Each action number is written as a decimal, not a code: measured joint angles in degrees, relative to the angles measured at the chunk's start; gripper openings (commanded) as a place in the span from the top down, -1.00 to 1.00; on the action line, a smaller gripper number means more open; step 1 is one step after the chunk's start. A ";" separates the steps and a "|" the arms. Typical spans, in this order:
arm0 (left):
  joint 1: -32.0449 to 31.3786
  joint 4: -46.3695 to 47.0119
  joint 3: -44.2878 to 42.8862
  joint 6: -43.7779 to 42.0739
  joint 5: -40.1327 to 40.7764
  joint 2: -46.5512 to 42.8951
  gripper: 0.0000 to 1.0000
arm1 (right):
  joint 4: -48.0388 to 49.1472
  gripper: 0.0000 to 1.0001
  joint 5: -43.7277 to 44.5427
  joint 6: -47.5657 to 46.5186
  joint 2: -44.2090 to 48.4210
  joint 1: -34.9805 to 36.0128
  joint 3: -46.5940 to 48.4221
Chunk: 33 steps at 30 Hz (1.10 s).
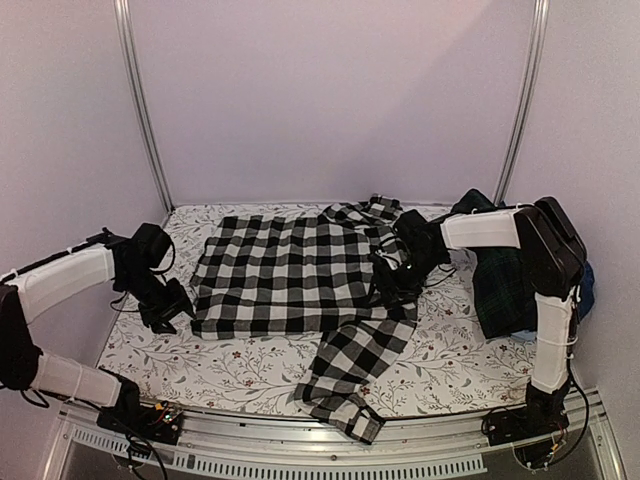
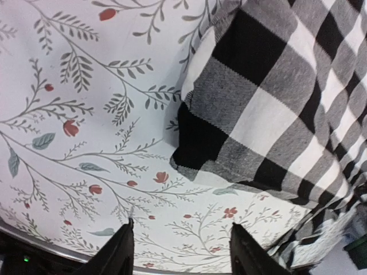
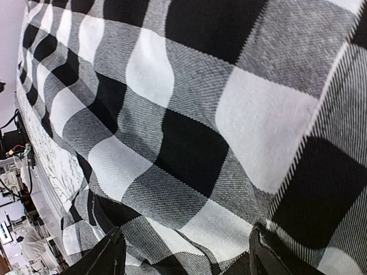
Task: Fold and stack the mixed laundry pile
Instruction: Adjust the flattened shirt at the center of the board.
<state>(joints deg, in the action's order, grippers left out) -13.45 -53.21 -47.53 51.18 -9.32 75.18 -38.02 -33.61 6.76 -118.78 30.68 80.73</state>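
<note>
A black-and-white checked shirt (image 1: 290, 270) lies spread flat in the middle of the table, and one sleeve (image 1: 355, 370) trails toward the front edge. My left gripper (image 1: 172, 305) hovers just off the shirt's near left corner (image 2: 200, 149). In the left wrist view this gripper (image 2: 182, 247) is open, with only floral cloth between its fingers. My right gripper (image 1: 393, 278) sits low over the shirt's right side. Seen from the right wrist, it (image 3: 186, 255) is open wide, and checked fabric (image 3: 189, 114) bulges between the fingers. A dark green-navy plaid garment (image 1: 505, 285) lies at the far right under the right arm.
A floral-printed white covering (image 1: 240, 365) spreads over the table. A blue piece (image 1: 586, 285) shows at the right edge behind the right arm. Metal frame posts (image 1: 145, 100) (image 1: 525, 90) stand at the back corners. A metal rail (image 1: 300, 440) runs along the front edge.
</note>
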 measured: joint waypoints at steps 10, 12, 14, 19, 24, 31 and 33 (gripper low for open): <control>5.86 8.63 5.22 0.22 -5.68 -9.55 -0.99 | -3.89 -0.47 -0.13 5.29 14.19 -2.49 -10.23; 6.10 10.34 6.56 -0.20 -7.28 -9.51 -0.99 | -3.52 -0.38 -0.96 7.28 17.53 -3.48 -13.42; 6.32 11.58 6.95 -0.59 -8.59 -9.25 -0.97 | -2.67 -0.35 -1.66 8.98 19.52 -4.13 -16.65; 6.71 13.88 6.99 -1.62 -10.45 -8.02 -0.88 | -0.59 -0.27 -2.27 13.70 20.31 -3.78 -24.68; 6.91 14.78 7.08 -2.34 -11.23 -7.34 -0.82 | 0.57 -0.13 0.17 16.68 22.18 1.07 -26.58; 7.45 14.71 7.21 -2.99 -10.93 -5.84 -0.80 | 1.09 0.16 5.86 21.14 22.34 5.55 -26.71; 7.65 14.69 7.21 -3.17 -10.73 -5.33 -0.80 | 1.07 0.15 8.20 22.03 22.18 6.21 -26.69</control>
<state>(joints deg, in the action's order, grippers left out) -5.80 -38.52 -40.32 48.01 -20.05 69.84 -36.95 -25.41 28.80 -96.60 36.88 54.04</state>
